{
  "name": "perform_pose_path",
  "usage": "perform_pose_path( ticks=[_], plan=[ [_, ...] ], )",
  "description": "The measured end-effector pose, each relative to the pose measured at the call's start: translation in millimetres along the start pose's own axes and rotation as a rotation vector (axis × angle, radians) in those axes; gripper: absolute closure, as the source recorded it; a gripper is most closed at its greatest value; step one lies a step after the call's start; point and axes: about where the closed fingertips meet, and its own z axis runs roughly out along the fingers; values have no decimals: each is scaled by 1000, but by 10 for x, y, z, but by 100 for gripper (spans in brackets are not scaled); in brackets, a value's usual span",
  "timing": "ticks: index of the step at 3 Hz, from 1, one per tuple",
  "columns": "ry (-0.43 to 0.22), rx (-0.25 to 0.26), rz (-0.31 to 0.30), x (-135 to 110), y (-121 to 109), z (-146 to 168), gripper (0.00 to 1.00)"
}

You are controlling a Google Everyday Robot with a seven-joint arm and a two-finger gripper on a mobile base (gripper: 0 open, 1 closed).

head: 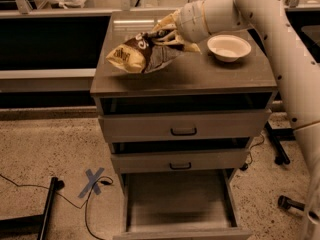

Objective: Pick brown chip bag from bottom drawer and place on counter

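My gripper is shut on the brown chip bag and holds it a little above the left part of the counter. The bag is crinkled, dark brown in the middle with white lettering and pale yellow ends, and hangs tilted down to the left from the fingers. Its shadow falls on the counter below it. The bottom drawer stands pulled out under the cabinet, with only a plain grey tray floor showing inside.
A white bowl sits on the counter's right part, near my arm. Two shallower drawers with dark handles are slightly open above the bottom one. A blue tape cross and cables lie on the floor at left.
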Motion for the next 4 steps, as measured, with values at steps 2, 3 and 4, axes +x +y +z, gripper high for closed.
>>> perform_pose_path(
  ticks=[2, 3, 4],
  plan=[
    [-6, 14, 61, 193, 8, 190, 64],
    [-10, 11, 60, 183, 15, 223, 40],
    [-14, 7, 60, 172, 20, 255, 17]
  ],
)
